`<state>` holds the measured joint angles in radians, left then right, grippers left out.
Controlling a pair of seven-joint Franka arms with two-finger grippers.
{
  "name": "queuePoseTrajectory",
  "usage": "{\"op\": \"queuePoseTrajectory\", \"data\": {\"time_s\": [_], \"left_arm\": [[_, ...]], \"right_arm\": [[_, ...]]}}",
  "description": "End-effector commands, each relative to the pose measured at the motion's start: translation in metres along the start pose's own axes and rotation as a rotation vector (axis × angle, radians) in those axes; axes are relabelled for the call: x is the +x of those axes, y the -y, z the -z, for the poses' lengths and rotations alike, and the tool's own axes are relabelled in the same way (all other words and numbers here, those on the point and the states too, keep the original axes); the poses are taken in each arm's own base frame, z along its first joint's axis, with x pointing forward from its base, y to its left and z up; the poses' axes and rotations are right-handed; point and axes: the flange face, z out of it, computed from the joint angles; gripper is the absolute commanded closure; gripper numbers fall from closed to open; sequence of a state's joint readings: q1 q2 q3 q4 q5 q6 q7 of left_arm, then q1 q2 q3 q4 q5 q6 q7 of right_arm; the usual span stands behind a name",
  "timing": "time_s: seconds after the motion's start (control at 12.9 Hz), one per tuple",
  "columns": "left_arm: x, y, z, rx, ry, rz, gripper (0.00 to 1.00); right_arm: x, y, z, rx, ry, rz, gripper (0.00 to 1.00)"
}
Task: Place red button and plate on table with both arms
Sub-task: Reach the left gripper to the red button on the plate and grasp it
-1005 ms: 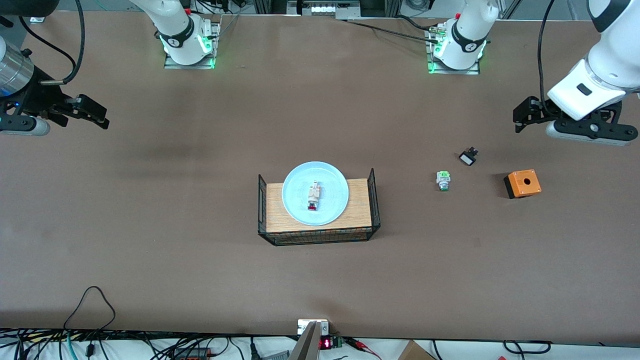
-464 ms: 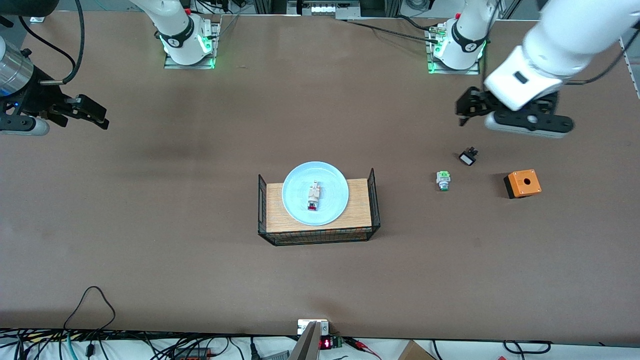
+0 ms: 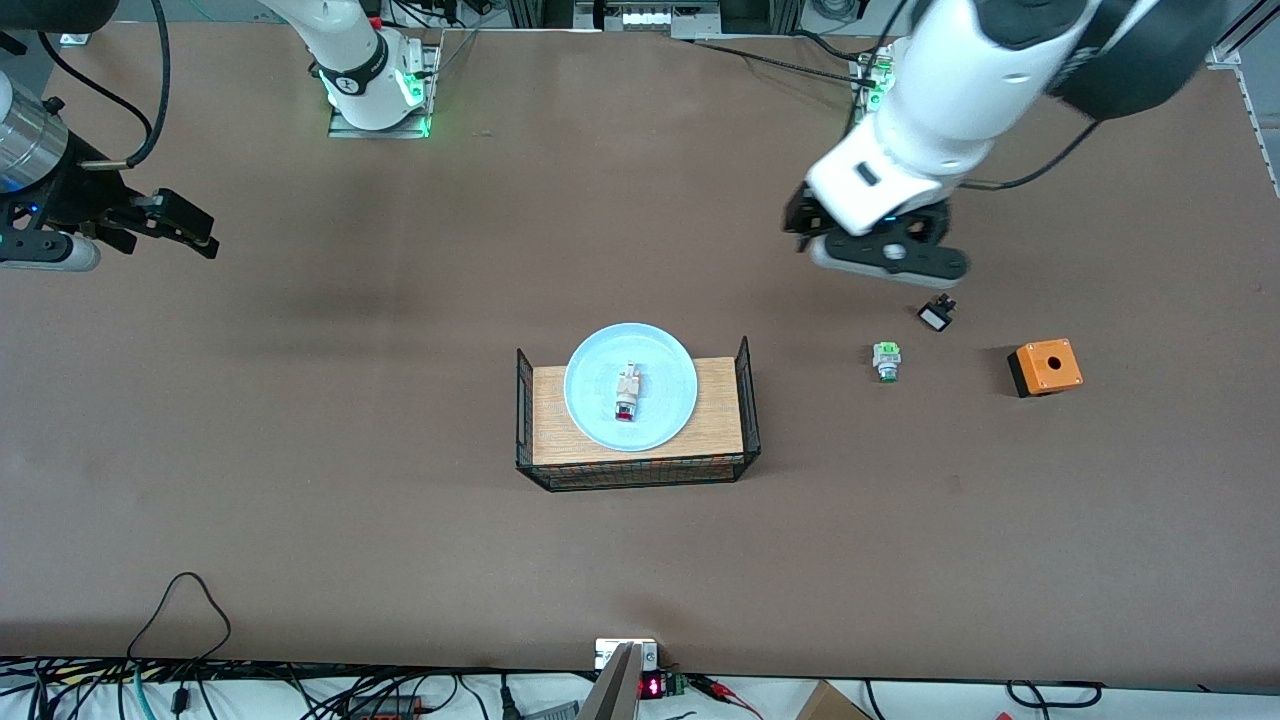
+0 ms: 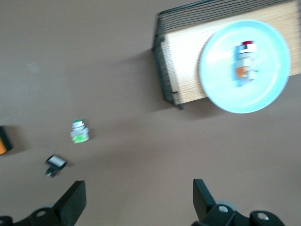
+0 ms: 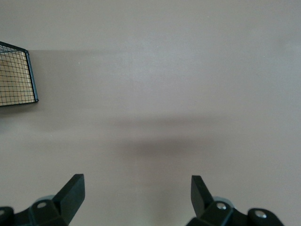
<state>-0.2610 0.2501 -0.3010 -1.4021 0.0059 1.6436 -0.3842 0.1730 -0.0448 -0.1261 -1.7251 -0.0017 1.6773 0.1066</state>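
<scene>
Brown table [image 3: 400,480]; both the left gripper [image 4: 139,203] and right gripper [image 5: 137,197] gape empty, fingertips in view.

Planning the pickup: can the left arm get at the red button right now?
Probably yes: the red button lies uncovered on the plate, and the open left gripper hangs above bare table.

Round pale-blue plate [image 3: 660,352] with raised rim, resting flat on a wood-topped wire stand [image 3: 715,432] mid-table [image 3: 400,480]. Small red button [image 3: 627,392], beige body, lying on its side at plate's centre, red cap toward the front camera.
</scene>
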Motion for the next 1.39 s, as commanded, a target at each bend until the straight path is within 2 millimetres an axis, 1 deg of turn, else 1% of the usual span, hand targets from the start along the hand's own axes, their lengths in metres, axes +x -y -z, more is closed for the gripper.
{"op": "queuePoseTrajectory", "data": {"time_s": [0.0, 0.23, 0.39, 0.54, 0.62, 0.77, 0.85, 0.93, 1.0, 1.16, 1.31], "left_arm": [[0.027, -0.039, -0.025, -0.062, -0.058, 0.042, 0.0], [0.048, -0.081, -0.075, -0.123, -0.126, 0.139, 0.0], [0.056, -0.106, -0.104, -0.05, -0.219, 0.065, 0.0], [0.067, -0.134, -0.132, -0.056, -0.251, 0.047, 0.0], [0.073, -0.142, -0.144, -0.042, -0.264, 0.052, 0.0], [0.08, -0.151, -0.17, -0.003, -0.295, 0.073, 0.0], [0.083, -0.154, -0.182, -0.017, -0.317, 0.105, 0.0], [0.081, -0.163, -0.193, -0.036, -0.324, 0.132, 0.0], [0.082, -0.166, -0.2, -0.039, -0.329, 0.145, 0.0], [0.083, -0.167, -0.208, -0.044, -0.335, 0.144, 0.0], [0.077, -0.177, -0.222, -0.028, -0.327, 0.123, 0.0]], "right_arm": [[0.002, 0.002, 0.0, 0.005, 0.004, 0.008, 0.0], [0.002, 0.0, -0.004, 0.006, 0.016, 0.011, 0.0], [0.004, -0.002, -0.009, 0.004, 0.025, 0.057, 0.0], [0.006, -0.007, -0.011, 0.004, 0.023, 0.088, 0.0], [0.006, -0.008, -0.012, 0.004, 0.028, 0.086, 0.0], [0.006, -0.009, -0.012, 0.004, 0.031, 0.083, 0.0], [0.006, -0.01, -0.011, 0.004, 0.031, 0.082, 0.0], [0.005, -0.01, -0.01, 0.004, 0.031, 0.082, 0.0], [0.005, -0.011, -0.008, 0.004, 0.026, 0.08, 0.0], [0.005, -0.012, -0.006, 0.006, 0.023, 0.077, 0.0], [0.005, -0.012, -0.005, 0.006, 0.022, 0.077, 0.0]]}}
